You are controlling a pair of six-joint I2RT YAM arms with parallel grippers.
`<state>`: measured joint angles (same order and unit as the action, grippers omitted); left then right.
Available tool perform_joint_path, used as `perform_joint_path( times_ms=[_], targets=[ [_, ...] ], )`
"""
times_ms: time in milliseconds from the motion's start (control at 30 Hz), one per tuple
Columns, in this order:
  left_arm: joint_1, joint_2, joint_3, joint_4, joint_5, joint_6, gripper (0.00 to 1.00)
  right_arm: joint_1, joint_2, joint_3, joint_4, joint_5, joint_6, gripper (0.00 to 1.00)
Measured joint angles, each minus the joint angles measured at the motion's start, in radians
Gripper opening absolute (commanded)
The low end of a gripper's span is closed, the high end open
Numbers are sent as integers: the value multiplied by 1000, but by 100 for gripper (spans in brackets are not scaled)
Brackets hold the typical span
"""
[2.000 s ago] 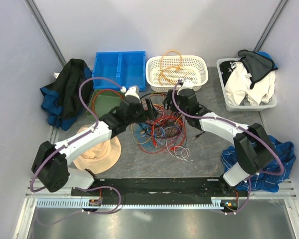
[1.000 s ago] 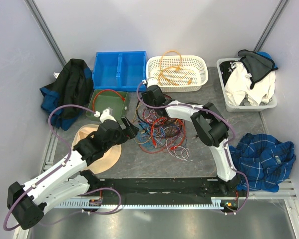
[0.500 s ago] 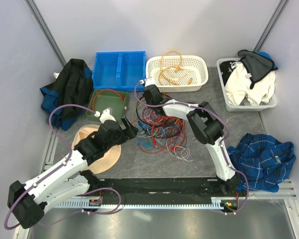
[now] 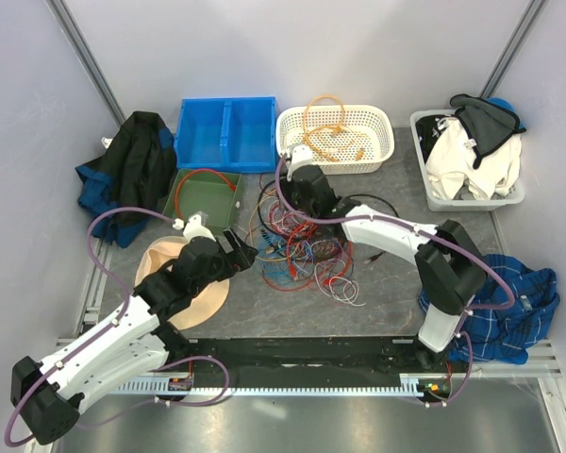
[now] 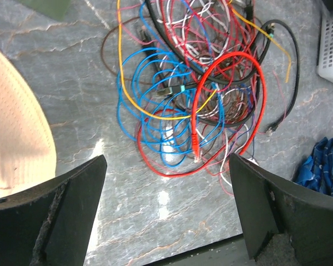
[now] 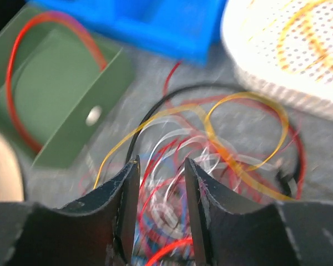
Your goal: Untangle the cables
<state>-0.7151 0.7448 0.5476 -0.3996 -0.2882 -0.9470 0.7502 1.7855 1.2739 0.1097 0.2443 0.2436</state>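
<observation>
Two at cables' rim — left tool, right tool.

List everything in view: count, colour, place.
tangled cables: one pile, red, blue, orange-yellow, black, white, centre
blue two-compartment bin: one, blue, far side
white perforated basket: one, white, far centre, holding orange-yellow cable
green tray: one, green, left of tangle, holding red cable loop
grey bin: one, grey, far right, holding white and black garments
dark jacket: one, black and blue, left edge
beige hat: one, near left
blue plaid cloth: one, near right
left gripper: black, open, at tangle's left edge
right gripper: black, over tangle's far side, grip unclear
</observation>
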Motion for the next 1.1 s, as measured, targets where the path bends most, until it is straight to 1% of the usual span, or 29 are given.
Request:
perform_joint_path(
  times_ms=[133,300,433,700,833,1000,1100],
  targets=[
    [0,-19,-24,-4,0,-10,99,68,-43,-125,6,-17,8,48],
    [0,-25,-29,-6,0,-15,99,151,-80,-274,-32,-8,16,50],
    [0,-25,-33,-8,0,-21,99,190,-135,-334,-53,28,26,50],
    [0,-18,-39,-10,0,-29,99,195,-229,-457,-7,90,130,48],
    [0,-17,-46,-10,0,-34,99,195,-229,-500,23,90,203,48],
    [0,-16,-50,-10,1,-41,99,195,-203,-503,88,94,270,48],
    [0,-18,-59,-10,1,-45,99,192,-180,-503,118,97,291,45]
  ],
)
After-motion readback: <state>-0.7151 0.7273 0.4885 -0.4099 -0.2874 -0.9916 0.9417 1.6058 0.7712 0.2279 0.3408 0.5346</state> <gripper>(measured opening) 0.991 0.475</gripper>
